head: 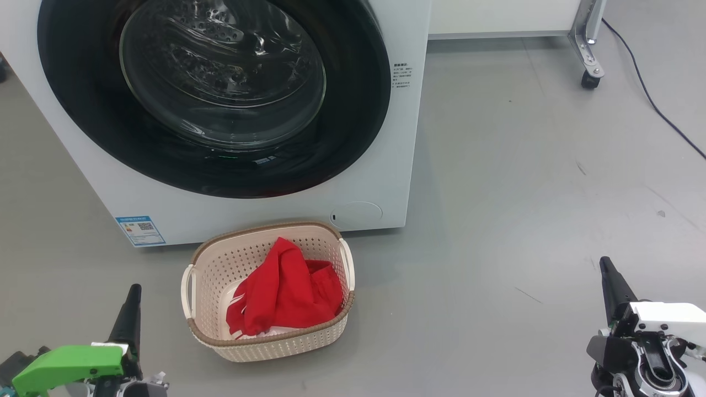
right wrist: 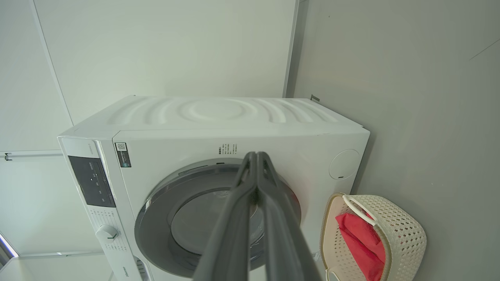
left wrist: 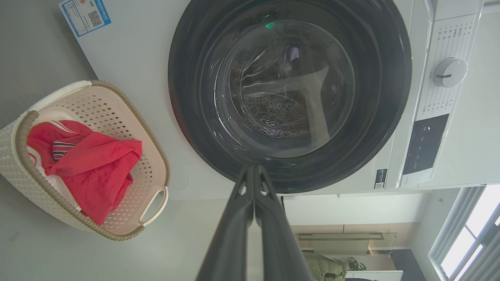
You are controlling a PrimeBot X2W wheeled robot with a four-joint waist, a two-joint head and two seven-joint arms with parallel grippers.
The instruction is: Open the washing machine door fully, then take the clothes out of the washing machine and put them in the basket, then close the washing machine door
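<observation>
The white washing machine (head: 265, 212) stands ahead with its round black door (head: 83, 110) closed flat against the front; the steel drum shows through the glass. On the floor in front sits the cream basket (head: 220, 259) holding the red clothes (head: 284, 289), with some white cloth under them. My left gripper (head: 132, 292) is shut and empty at the lower left, left of the basket. My right gripper (head: 605, 264) is shut and empty at the lower right, well away from it. The left wrist view shows the door (left wrist: 187, 97), basket (left wrist: 117, 113) and clothes (left wrist: 93, 164); the right wrist view shows the machine (right wrist: 234, 117) and basket (right wrist: 402, 230).
Grey floor stretches wide to the right of the machine. A metal frame leg on a caster (head: 590, 77) stands at the back right, with a black cable (head: 656, 105) trailing across the floor beside it. The control panel and dial (left wrist: 449, 72) sit beside the door.
</observation>
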